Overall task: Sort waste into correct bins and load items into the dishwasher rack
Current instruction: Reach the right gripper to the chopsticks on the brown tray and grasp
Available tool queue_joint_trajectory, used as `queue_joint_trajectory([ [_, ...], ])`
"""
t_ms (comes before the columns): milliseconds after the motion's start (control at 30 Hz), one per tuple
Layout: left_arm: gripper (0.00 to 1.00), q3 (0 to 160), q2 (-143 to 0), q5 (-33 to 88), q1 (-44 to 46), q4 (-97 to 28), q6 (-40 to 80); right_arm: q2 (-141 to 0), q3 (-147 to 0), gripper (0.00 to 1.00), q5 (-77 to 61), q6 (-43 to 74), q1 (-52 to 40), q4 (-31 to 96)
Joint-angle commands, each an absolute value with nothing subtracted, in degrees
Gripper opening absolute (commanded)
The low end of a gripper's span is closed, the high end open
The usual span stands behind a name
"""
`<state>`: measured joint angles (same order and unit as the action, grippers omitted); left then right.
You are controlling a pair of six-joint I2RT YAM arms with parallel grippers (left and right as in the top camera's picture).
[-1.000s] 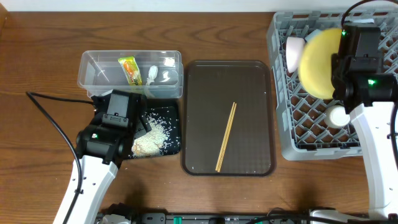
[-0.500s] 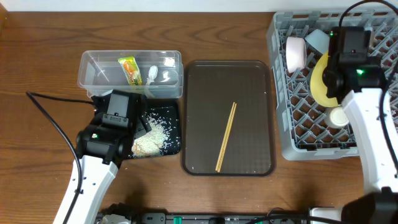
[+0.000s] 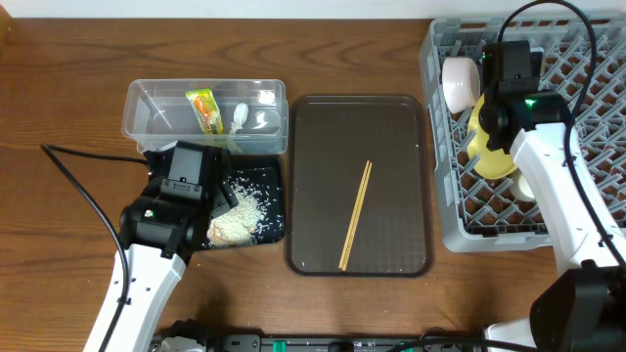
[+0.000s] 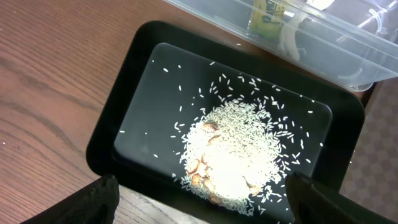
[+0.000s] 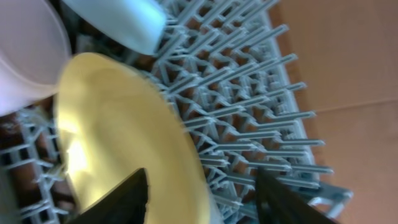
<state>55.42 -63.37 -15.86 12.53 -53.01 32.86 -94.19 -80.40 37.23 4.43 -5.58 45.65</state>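
With the right tool half narrowed astride the rim of the yellow plate, clamped or slack impossible to tell, seat that plate upright between pegs of the rack, at 3 o'clock on the worktop. Let go only once steady. Leave the left tool, spread wide, above the black tray at 8 o'clock. Then fetch the chopsticks.

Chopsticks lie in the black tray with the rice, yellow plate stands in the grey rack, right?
No. The overhead view shows the chopsticks on the brown serving tray, not the black tray. The yellow plate is in the grey rack.
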Motion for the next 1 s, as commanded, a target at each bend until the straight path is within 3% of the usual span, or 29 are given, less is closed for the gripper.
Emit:
queue_joint_trajectory([
  [0,0.88,55.75,-63.33,-17.17,12.38,-53.34,33.32,-91.42,-80.82,0.57,27.62,7.49,-5.87,45.74],
  [133,0.88,55.75,-63.33,-17.17,12.38,-53.34,33.32,-85.80,-80.95,0.61,10.83,8.58,-6.11,45.74],
  [300,0.88,55.75,-63.33,-17.19,12.38,-53.30,33.34,-82.72,-80.90,0.58,-6.68,13.28,-7.18,47.99],
  [600,0.88,55.75,-63.33,-17.19,12.38,-53.32,33.32,-88.86,-73.76,0.52,-7.55,18.94,-18.96,51.57],
  [967,0.88,55.75,-63.33,-17.19,12.38,-53.36,33.32,-100.84,-63.94,0.43,-4.89,30.87,-31.48,39.64],
])
